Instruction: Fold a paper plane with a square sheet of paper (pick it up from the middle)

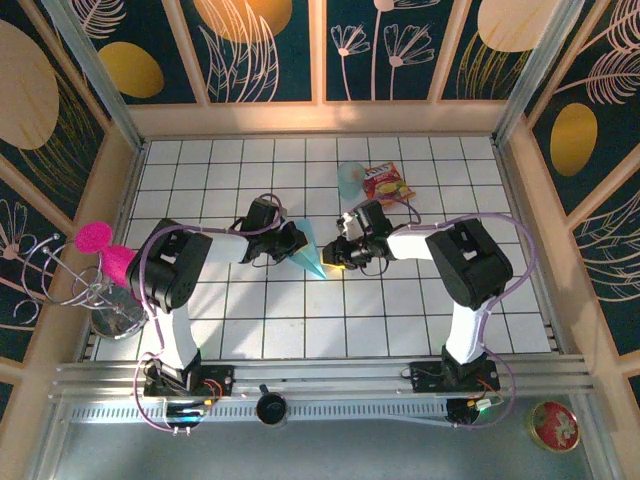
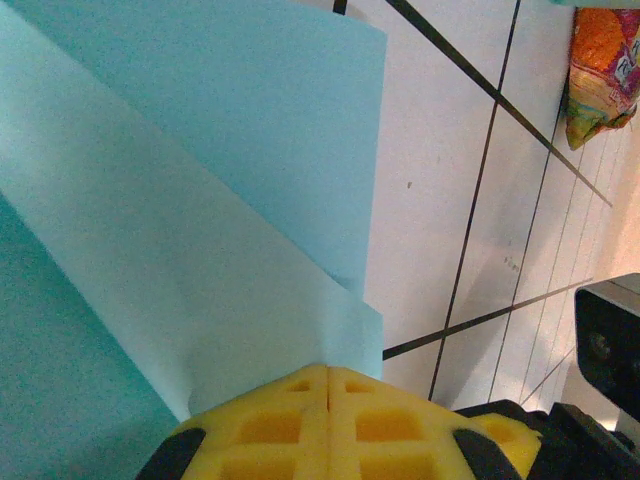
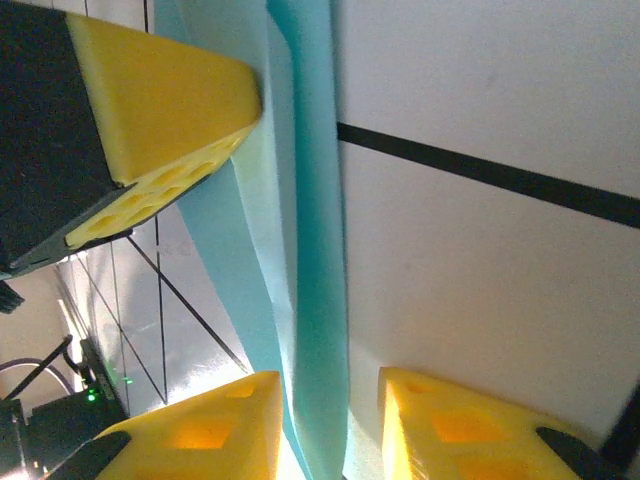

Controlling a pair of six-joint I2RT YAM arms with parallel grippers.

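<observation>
Left claw (image 2: 328, 375): yellow fingers pressed together, pinching the layered edge of the paper plane (image 1: 313, 256).

Right claw (image 3: 328, 382): my fingers stand spread partway, and a folded teal strip of the plane runs through the gap between them. One finger is clear of the paper. Whether the other touches it, I cannot tell.

Plane: a teal pointed wedge near the middle of the white-tiled bench (image 1: 400, 310), between my two claws, with its narrow tip toward the near edge.

Also noted: a pale blue cup (image 1: 350, 180) and a red-and-yellow snack packet (image 1: 387, 185) sit just beside each other farther back, apart from the plane.
</observation>
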